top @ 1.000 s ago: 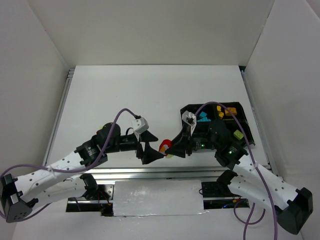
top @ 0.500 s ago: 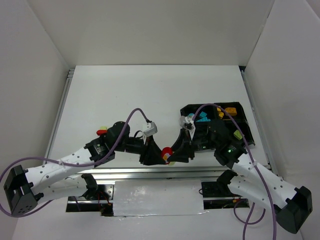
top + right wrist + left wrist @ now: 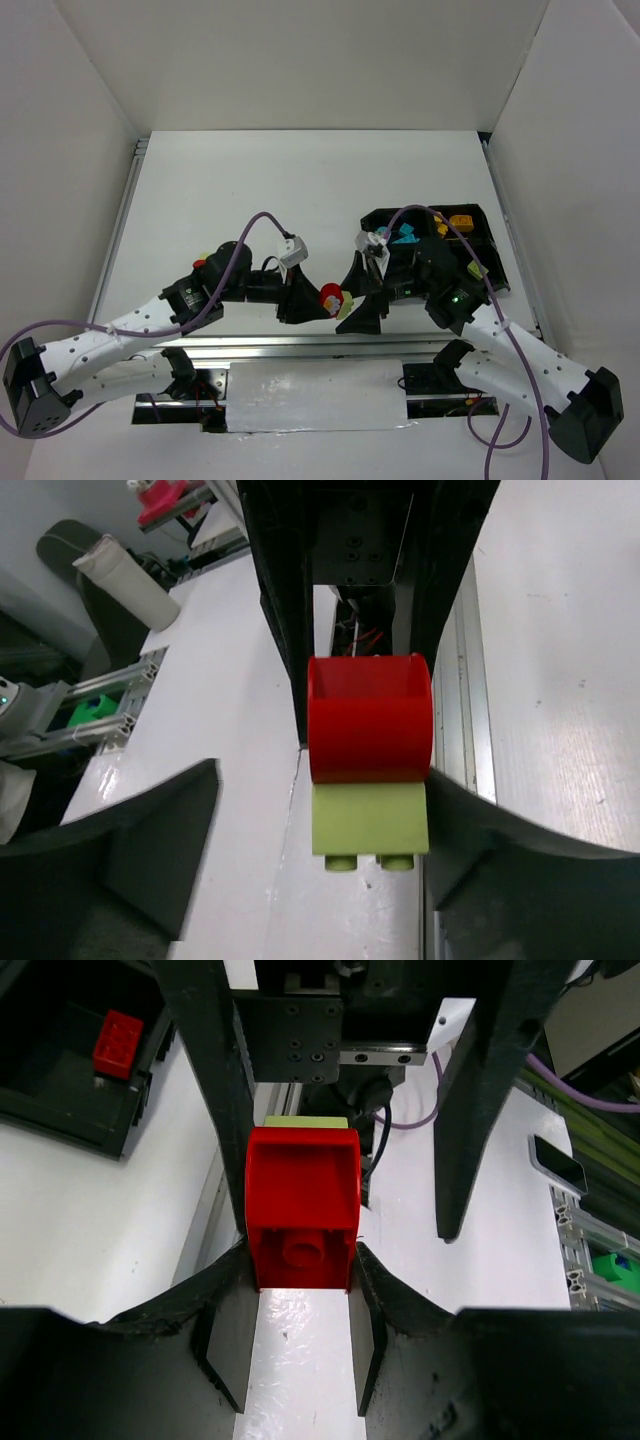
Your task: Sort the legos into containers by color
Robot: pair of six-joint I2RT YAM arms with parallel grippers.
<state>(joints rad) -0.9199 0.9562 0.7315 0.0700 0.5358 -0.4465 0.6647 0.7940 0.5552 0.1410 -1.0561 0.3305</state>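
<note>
left gripper (image 3: 300,1300) clamped on red brick (image 3: 302,1210), pale green brick (image 3: 370,820) stuck to it | right gripper (image 3: 320,830) spread wide, flanking the pair

white table (image 3: 280,180), plain white walls (image 3: 300,60)

From your left wrist, the red brick (image 3: 302,1205) hides the pale green brick (image 3: 305,1120) except a sliver at twelve o'clock; the right arm (image 3: 440,288) covers part of the tray (image 3: 490,250).

A red brick (image 3: 302,1210), joined to a pale green brick (image 3: 370,820), is held just left of the black tray (image 3: 483,215), in which a cyan brick (image 3: 405,237) and an orange brick (image 3: 460,221) are seen
</note>
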